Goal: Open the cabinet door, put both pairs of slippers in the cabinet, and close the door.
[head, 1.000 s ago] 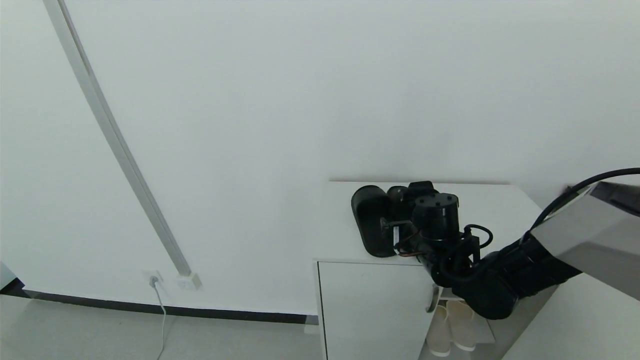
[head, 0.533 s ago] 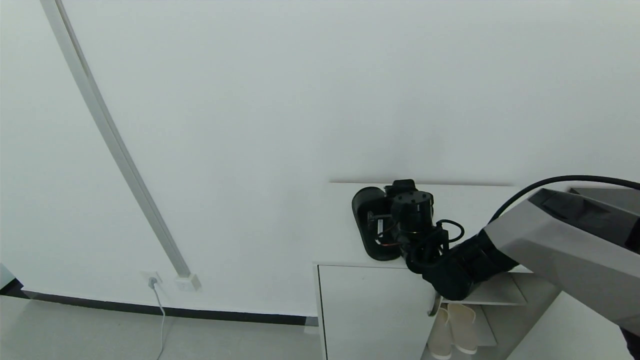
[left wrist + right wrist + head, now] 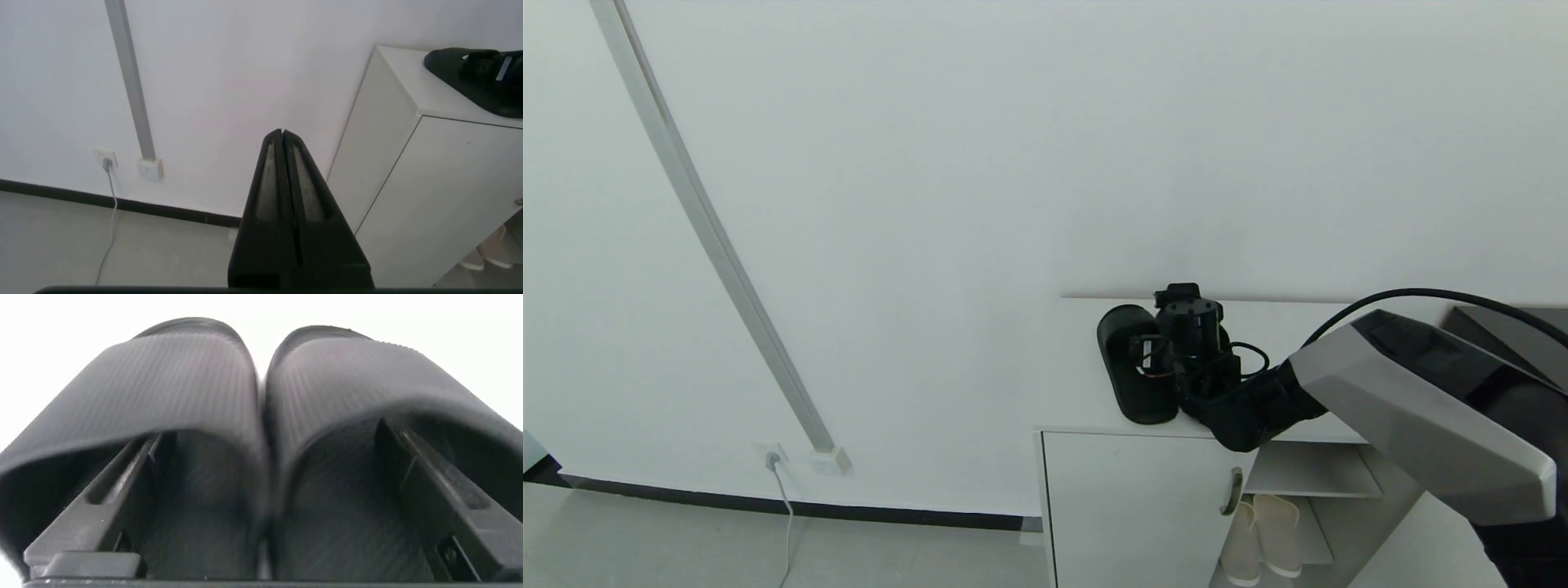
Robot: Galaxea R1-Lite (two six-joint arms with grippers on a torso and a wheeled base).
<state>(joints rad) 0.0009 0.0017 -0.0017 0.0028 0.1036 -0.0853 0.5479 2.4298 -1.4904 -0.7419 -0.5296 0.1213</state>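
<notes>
While the right hand (image 3: 270, 437) gapes wide inside both black slippers (image 3: 188, 384) atop the cabinet (image 3: 1131, 506), white slippers (image 3: 1262, 539) apparently sit inside.

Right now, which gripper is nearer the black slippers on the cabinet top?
Right. The right gripper has a finger inside each of the black slippers; the left gripper sits shut, away beside the cabinet.

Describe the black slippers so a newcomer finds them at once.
Find the white cabinet against the wall. On its top lie the black slippers, side by side. The other pair, the white slippers, sits lower down inside the cabinet.
</notes>
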